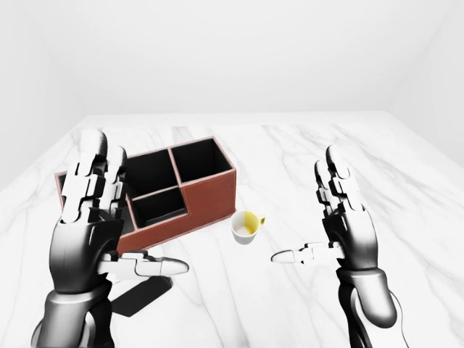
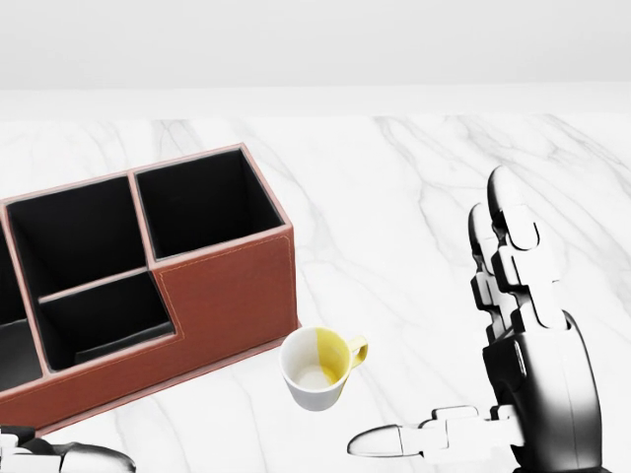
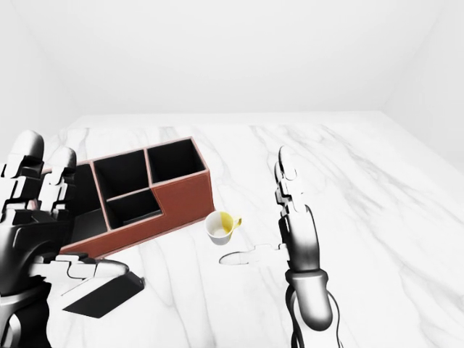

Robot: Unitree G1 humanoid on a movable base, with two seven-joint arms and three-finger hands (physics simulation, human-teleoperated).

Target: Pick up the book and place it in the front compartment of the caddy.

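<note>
Brown caddy [image 1: 190, 190] on marble table [image 1: 290, 145], cup [image 1: 247, 226] beside it, both hands' fingers [image 1: 85, 177] spread open

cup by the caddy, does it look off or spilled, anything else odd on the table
The cup is standing upright beside the caddy; nothing has spilled on the marble table. The book lies flat at lower left, partly under the open left robot hand. Nothing looks damaged.
</note>
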